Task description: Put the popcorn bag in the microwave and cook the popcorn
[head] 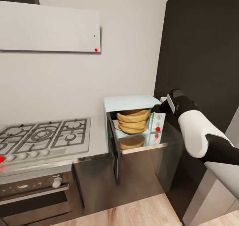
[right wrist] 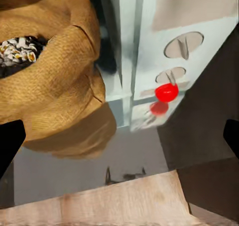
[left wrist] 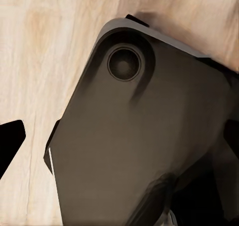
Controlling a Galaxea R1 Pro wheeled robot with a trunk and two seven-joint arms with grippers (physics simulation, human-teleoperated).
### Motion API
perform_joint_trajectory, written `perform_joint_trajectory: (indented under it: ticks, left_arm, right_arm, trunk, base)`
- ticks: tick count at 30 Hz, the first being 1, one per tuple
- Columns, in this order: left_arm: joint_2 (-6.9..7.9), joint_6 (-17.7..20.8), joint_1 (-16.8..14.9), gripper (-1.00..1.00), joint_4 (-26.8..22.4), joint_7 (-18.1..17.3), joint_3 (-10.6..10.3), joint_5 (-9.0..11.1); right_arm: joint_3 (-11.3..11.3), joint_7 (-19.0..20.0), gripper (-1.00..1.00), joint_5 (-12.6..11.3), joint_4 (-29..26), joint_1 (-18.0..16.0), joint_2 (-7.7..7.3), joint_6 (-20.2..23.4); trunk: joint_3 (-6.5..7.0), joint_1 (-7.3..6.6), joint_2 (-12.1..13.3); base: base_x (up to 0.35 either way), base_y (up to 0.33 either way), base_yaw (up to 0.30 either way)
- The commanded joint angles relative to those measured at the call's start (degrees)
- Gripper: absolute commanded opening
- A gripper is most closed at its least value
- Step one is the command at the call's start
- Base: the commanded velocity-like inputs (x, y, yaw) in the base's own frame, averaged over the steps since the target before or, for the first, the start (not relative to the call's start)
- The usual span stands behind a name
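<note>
The pale blue microwave [head: 130, 102] stands on the grey reflective countertop [head: 99, 138], its dark door [head: 114, 149] swung open towards me. Inside sits the tan burlap popcorn bag [head: 133, 120], upright, mirrored in the steel below. In the right wrist view the popcorn bag [right wrist: 59, 81] shows mixed dark and pale popcorn [right wrist: 17, 51] in its mouth, beside the microwave's knob panel [right wrist: 181, 47] and a red button [right wrist: 167, 92]. My right gripper [head: 158, 108] hovers open at the microwave's upper right corner, holding nothing. My left gripper [left wrist: 119, 141] hangs open over the floor.
A gas hob [head: 43, 136] lies left of the microwave, with a dark built-in oven and white knob [head: 57, 182] beneath. A tall dark cabinet [head: 199, 53] rises at the right. Wood floor [head: 132, 212] lies in front; my dark base [left wrist: 139, 136] is below the left gripper.
</note>
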Motion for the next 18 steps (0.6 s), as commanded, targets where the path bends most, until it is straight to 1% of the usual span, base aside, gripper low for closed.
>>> perform_joint_trajectory:
  ticks: [1,2,7,8,10,11,13,15,16,18]
  left_arm:
    - [-0.02,-0.1,0.0,1.0,0.0,0.2,0.1,0.0]
    - [-0.02,-0.1,0.0,1.0,0.0,0.2,0.1,0.0]
    - [-0.02,-0.1,0.0,1.0,0.0,0.2,0.1,0.0]
    - [-0.02,-0.1,0.0,1.0,0.0,0.2,0.1,0.0]
    - [-0.02,-0.1,0.0,1.0,0.0,0.1,0.1,0.0]
    - [-0.02,-0.1,0.0,1.0,0.0,0.1,0.0,0.0]
    - [-0.02,-0.1,0.0,1.0,0.0,0.1,0.0,0.0]
    - [-0.02,-0.1,0.0,1.0,0.0,0.1,0.0,0.0]
    - [-0.02,-0.1,0.0,1.0,0.0,0.1,0.0,0.0]
    - [-0.02,-0.1,0.0,1.0,0.0,0.1,0.0,0.0]
  right_arm:
    - [-0.3,0.5,1.0,0.6,0.0,0.5,-0.03,0.2]
    - [-0.3,0.5,1.0,0.7,0.0,1.8,-0.07,0.2]
    - [-0.3,0.5,1.0,1.0,0.0,5.0,-0.58,0.2]
    - [-0.2,0.5,1.0,1.0,0.1,5.6,-0.74,0.2]
    - [-0.1,0.5,1.0,1.0,0.1,8.1,-0.92,0.2]
    - [0.0,0.5,1.0,1.0,0.1,10.5,-0.88,-1.3]
    - [0.1,0.5,1.0,0.8,0.0,12.5,-0.56,-4.6]
    - [0.1,0.3,1.0,0.7,0.0,13.3,-0.23,-8.9]
    - [0.1,0.2,1.0,0.7,0.1,14.0,-0.08,-11.8]
    - [0.1,0.2,1.0,0.6,0.1,15.2,0.03,-15.8]
  trunk:
    - [-0.07,-0.03,0.0]
    - [-0.07,-0.03,0.0]
    - [-0.07,-0.03,0.0]
    - [-0.07,-0.03,0.0]
    - [-0.07,-0.03,0.0]
    - [-0.07,-0.03,0.0]
    - [-0.07,-0.03,0.0]
    - [-0.07,-0.03,0.0]
    - [-0.07,-0.03,0.0]
    - [-0.07,-0.03,0.0]
  base:
    - [-0.319,-0.076,0.0]
    - [-0.313,-0.081,0.0]
    - [-0.297,-0.081,0.0]
    - [-0.229,-0.053,0.0]
    - [-0.108,-0.022,0.0]
    - [-0.034,-0.007,0.0]
    - [-0.017,-0.003,0.0]
    - [-0.005,-0.001,0.0]
    - [-0.002,0.0,0.0]
    - [-0.001,0.0,0.0]
